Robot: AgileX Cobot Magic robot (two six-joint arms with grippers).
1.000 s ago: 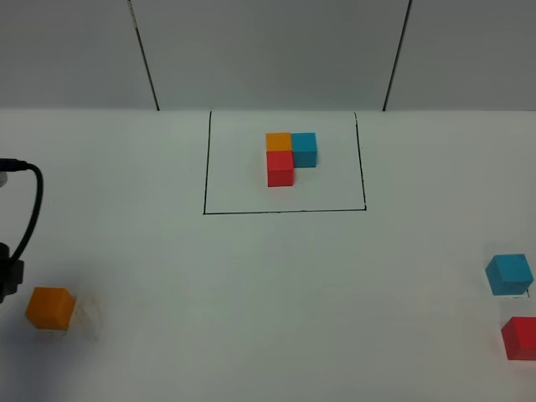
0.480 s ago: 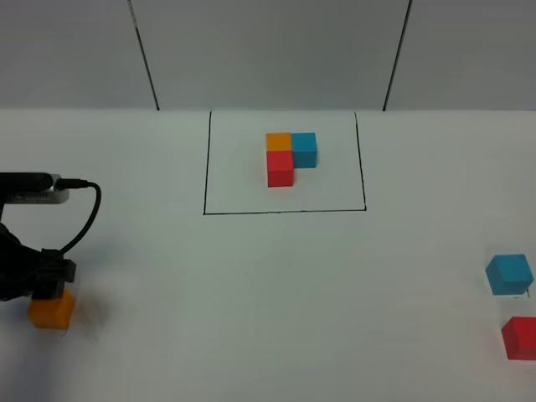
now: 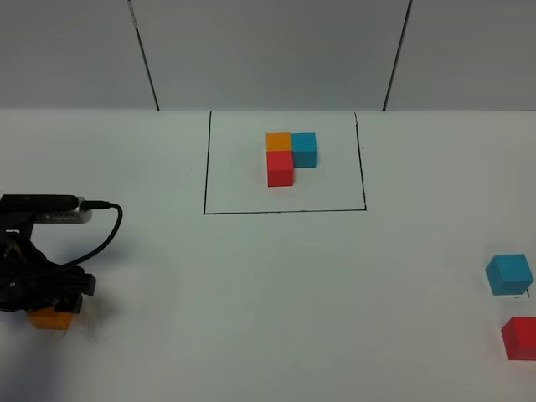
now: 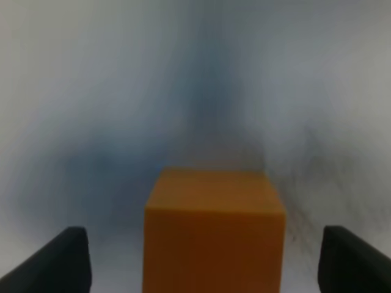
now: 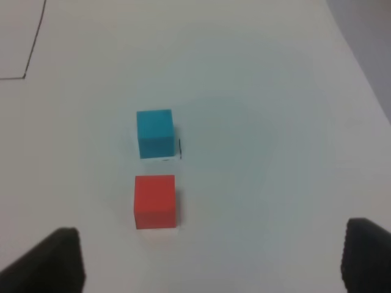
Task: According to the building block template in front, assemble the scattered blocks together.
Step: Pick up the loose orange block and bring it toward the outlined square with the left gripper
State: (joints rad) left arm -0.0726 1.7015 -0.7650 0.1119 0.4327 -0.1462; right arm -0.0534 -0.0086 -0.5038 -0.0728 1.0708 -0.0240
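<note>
The template (image 3: 291, 157) is an L of orange, blue and red cubes inside a thin black drawn rectangle at the table's far middle. A loose orange cube (image 3: 50, 319) lies at the near left, mostly hidden under my left arm. In the left wrist view the orange cube (image 4: 214, 231) sits between my left gripper's (image 4: 204, 259) open fingers, which are apart from its sides. A loose sky-blue cube (image 3: 509, 274) and a loose red cube (image 3: 520, 337) lie at the near right. In the right wrist view the blue cube (image 5: 154, 133) and red cube (image 5: 155, 201) lie ahead of my open, empty right gripper (image 5: 211, 259).
The white table (image 3: 276, 285) spreads between the left and right cubes. A grey panelled wall (image 3: 268, 50) stands behind it. A black cable (image 3: 105, 234) loops off my left arm. The table's right edge (image 5: 360, 73) shows in the right wrist view.
My left arm has come in from the left edge and moved over the orange cube, covering most of it. The blue and red cubes have not moved.
</note>
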